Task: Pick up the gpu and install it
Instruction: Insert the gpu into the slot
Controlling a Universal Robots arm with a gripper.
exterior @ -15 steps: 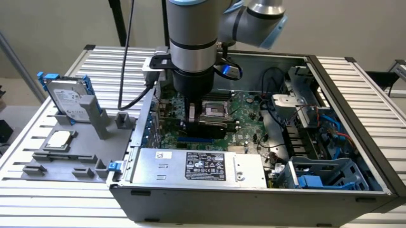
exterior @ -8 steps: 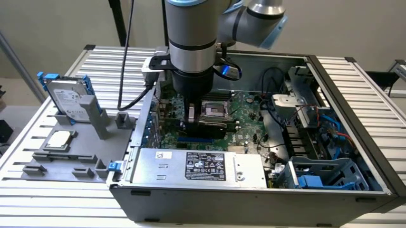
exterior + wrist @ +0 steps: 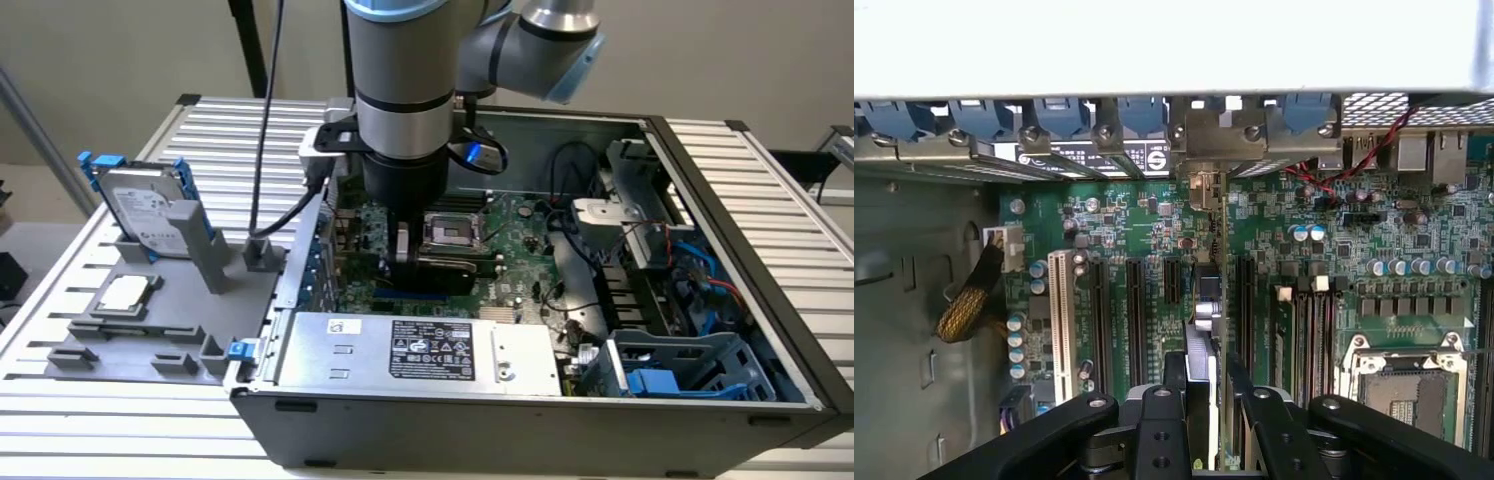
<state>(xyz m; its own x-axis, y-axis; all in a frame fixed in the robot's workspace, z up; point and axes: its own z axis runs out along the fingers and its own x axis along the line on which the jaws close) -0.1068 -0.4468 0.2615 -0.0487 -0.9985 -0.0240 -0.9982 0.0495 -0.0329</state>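
The gripper (image 3: pixel 1206 420) jaws are clamping the gpu (image 3: pixel 1215 300) edge-on, holding it upright over the motherboard (image 3: pixel 1334 230) slots, left of the CPU socket (image 3: pixel 451 233) inside the computer case (image 3: pixel 747 250). Risk: any sideways offset is likely jamming the card edge beside its slot.

Slatted aluminium bench (image 3: pixel 801 190) carries open computer case (image 3: pixel 534 420) at exterior view's right. Grey fixture tray (image 3: pixel 174 335) at left, beside case, holding upright hard drive (image 3: pixel 144 215) and CPU chip (image 3: pixel 123 294).
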